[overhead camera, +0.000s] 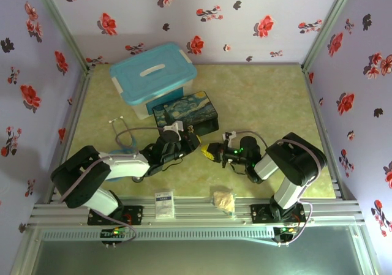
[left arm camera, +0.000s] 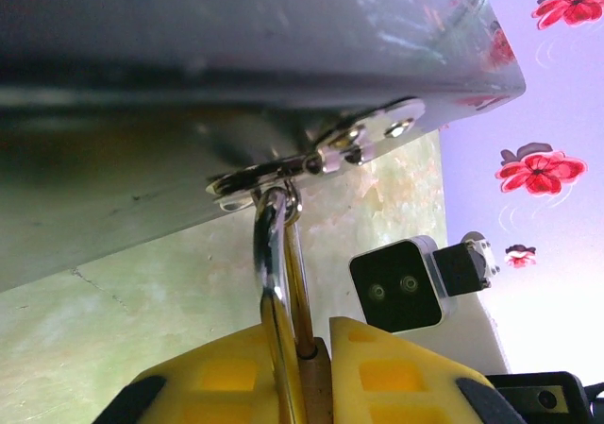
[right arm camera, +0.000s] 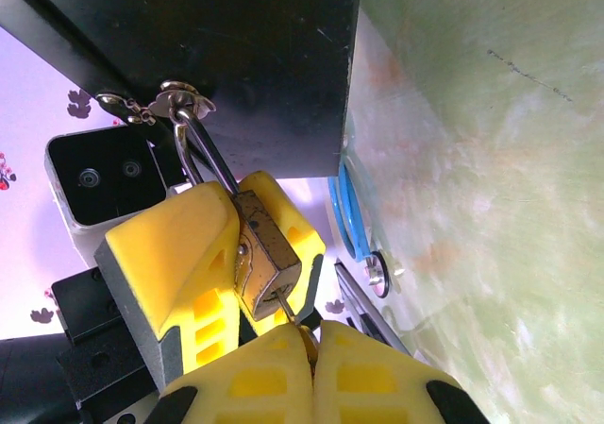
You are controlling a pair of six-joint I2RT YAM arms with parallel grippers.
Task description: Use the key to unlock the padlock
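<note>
Handling the small brass-gold padlock [right arm camera: 267,254], I judge it light, rigid and slippery; its flat faces grip best. It hangs from the metal latch [left arm camera: 349,145] of the closed starry-night painted box [overhead camera: 184,113]. My left gripper [left arm camera: 310,348] clamps its body and my right gripper [right arm camera: 311,353] pinches the thin silvery key [right arm camera: 284,308] at its keyhole. The teal-lidded plastic bin [overhead camera: 153,73] is closed, contents unseen.

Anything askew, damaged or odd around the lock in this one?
Nothing stands out. The padlock hangs from the box's latch, clamped in the left gripper, and the key, pinched in the right gripper, meets the padlock's base.
</note>
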